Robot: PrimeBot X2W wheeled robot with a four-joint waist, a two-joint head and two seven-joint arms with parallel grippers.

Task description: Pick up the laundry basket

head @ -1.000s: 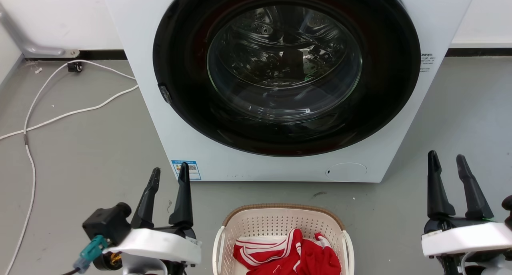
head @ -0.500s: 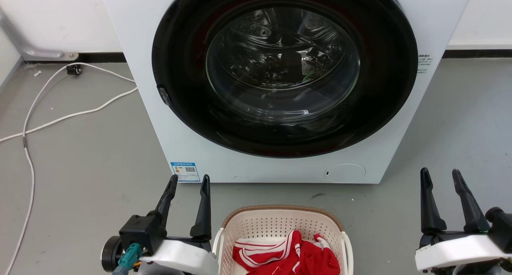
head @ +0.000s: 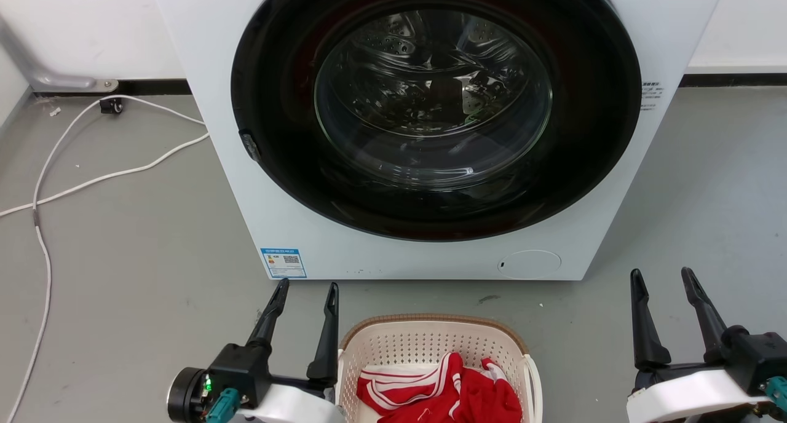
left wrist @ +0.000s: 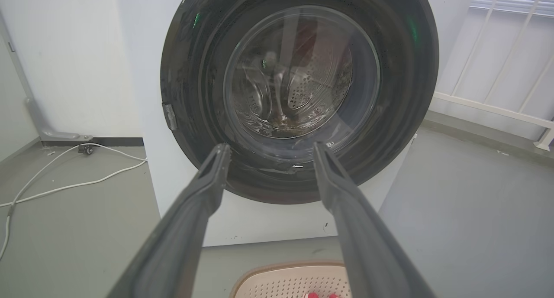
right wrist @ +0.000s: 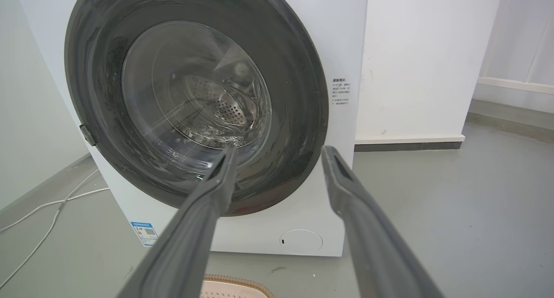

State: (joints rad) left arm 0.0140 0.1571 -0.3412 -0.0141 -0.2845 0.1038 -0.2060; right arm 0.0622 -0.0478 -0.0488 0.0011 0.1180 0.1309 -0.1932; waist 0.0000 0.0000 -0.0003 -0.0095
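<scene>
The laundry basket (head: 424, 344) stands on the floor (head: 135, 257) at 6 o'clock before the washing machine (head: 393, 260), and I hold the left pincer (head: 307, 284) just at its 9 o'clock and the right pincer (head: 661, 272) farther at 3 o'clock, both spread, probably to take its handles.

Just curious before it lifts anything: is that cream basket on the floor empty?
Not empty: the cream-white perforated plastic basket with brown rim holds crumpled red cloth with white stripes.
</scene>
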